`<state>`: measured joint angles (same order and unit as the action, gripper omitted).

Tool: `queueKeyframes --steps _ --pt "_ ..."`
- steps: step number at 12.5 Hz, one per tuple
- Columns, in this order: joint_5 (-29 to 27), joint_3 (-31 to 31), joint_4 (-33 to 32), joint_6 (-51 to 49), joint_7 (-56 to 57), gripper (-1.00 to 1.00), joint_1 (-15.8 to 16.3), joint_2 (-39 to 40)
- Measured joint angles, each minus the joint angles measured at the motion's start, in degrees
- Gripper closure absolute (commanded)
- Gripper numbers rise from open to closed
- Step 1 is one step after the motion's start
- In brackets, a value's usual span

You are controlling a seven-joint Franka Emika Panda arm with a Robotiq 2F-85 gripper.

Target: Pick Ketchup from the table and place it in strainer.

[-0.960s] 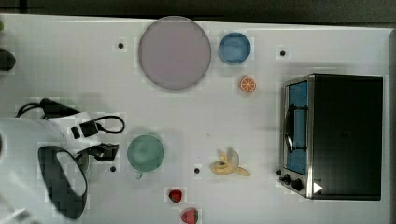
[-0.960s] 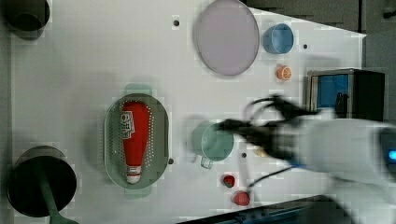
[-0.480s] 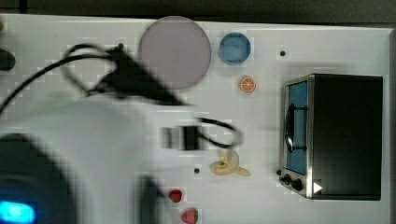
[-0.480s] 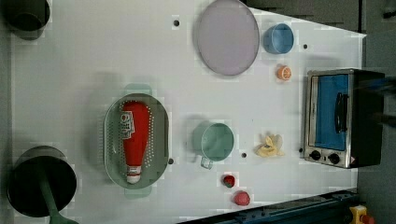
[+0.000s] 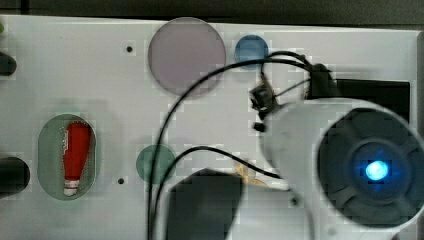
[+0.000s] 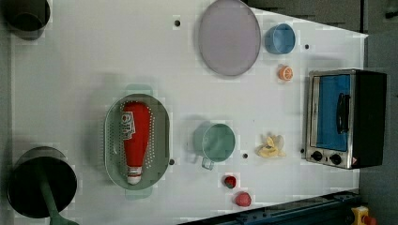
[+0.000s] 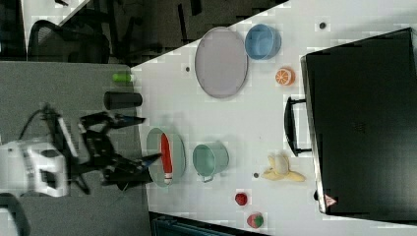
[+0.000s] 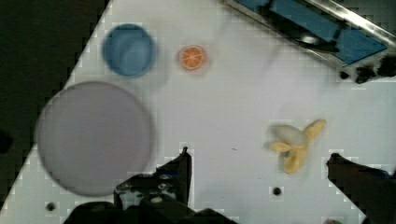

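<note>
A: Since the earlier frame the arm has swung off; the left view's table (image 6: 84, 61) is bare of it.

B: Slim red ketchup bottle (image 6: 134, 139)?

A: Lying in the mint-green perforated oval plastic strainer (image 6: 162, 140), white cap toward six o'clock in the left view.

B: Claw?

A: Black claw (image 8: 257, 161) released, spread wide, holding nothing, over the peeled yellow banana (image 8: 295, 144). Bottle well apart.

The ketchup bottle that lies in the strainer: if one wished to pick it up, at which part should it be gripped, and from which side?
Probably from straight above, across the red body of the ketchup bottle. It lies flat along the length of the strainer, white cap toward the left view's bottom. The strainer walls block a sideways approach, and the body tapers narrow toward the cap, so the wider middle looks the surer hold.
</note>
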<state>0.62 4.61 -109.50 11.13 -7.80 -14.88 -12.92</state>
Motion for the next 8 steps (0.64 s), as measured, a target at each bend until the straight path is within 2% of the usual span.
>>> queueKeyframes --steps 2,6,8 --pt "-0.01 -0.55 -0.28 -1.5 0.5 -1.0 -0.29 1.48" --pt "-0.52 3.15 -1.12 -3.03 0.66 -1.0 0.36 1.63" --pt "-0.89 4.27 -1.01 -4.3 0.66 -1.0 2.14 1.62"
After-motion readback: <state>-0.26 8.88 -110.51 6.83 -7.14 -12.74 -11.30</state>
